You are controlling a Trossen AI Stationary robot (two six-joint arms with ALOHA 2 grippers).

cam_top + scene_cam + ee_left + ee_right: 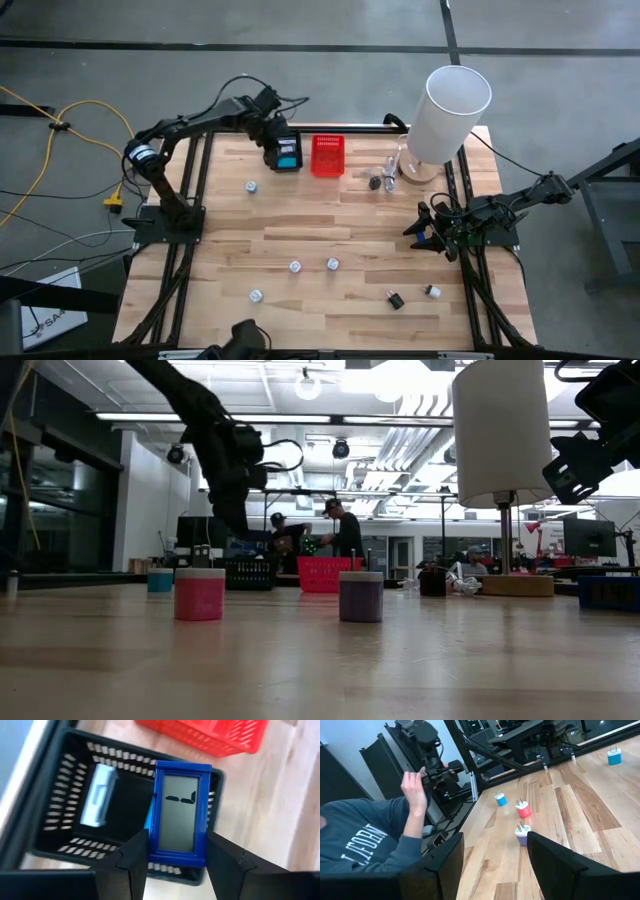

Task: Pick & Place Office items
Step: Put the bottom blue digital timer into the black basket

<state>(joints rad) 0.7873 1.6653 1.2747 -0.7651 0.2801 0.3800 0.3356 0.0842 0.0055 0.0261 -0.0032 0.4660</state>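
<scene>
My left gripper [284, 140] is at the table's far side, over the black mesh basket [60, 820], shut on a blue-framed tag with a grey face [177, 810]. A white-blue bar [98, 795] lies inside that basket. The red basket [328, 155] stands just to its right. Several small office items lie loose on the wood, among them a white lump [251, 186], two more [295, 266] [332, 264] and a black plug [395, 299]. My right gripper [492, 865] waits open at the table's right edge [440, 225], with nothing between its fingers. My left gripper pinches the tag by its two long edges, near the end closest to the wrist [151, 851], between its two fingers [131, 862]. The fingers slant down from above and lie along the tag. The tag is lifted clear, its grey face showing, above the black basket's opening.
A tall white cylinder [448, 110] stands on a round wooden base at the far right, with a few small pieces [383, 176] beside it. A person in a grey sweatshirt [365, 840] sits beyond the table's near edge. Near the middle of the table [340, 225] are two small plugs.
</scene>
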